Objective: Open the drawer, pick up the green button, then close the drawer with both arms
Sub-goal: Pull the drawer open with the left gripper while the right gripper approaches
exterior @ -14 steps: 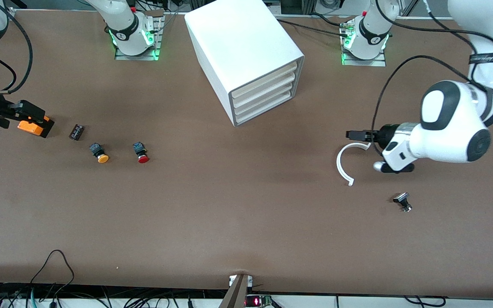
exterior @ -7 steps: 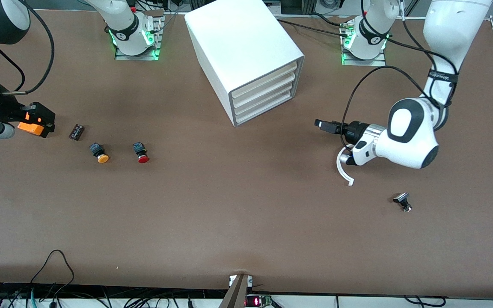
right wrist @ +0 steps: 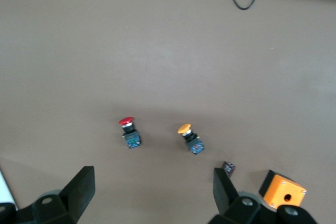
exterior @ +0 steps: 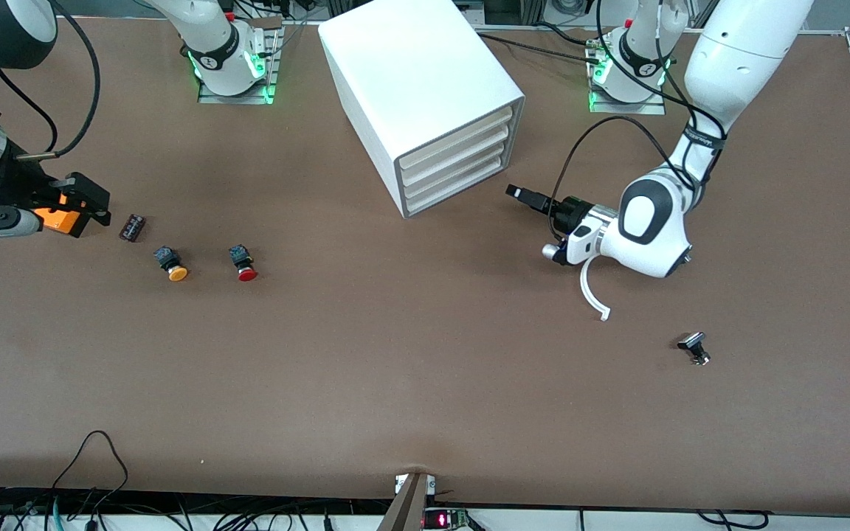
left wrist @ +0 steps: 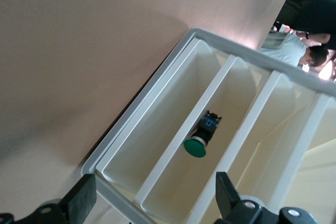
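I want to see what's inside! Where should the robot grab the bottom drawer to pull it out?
Probably the front lip of the drawer, coming low and level from the cabinet's open front, where the open left gripper hovers. It sits pushed in, with its inside showing behind that edge. The open right gripper waits by the orange block.

The left arm reaches low over the surface, its tool [exterior: 519,193] level with fingers [left wrist: 79,199] spread wide. The right tool [exterior: 89,200], fingers apart, hangs over the surface's right-arm end.

No text, label, brand, number or sign is legible on the white box cabinet [exterior: 425,88], the arms or the brown worktop [exterior: 395,354].
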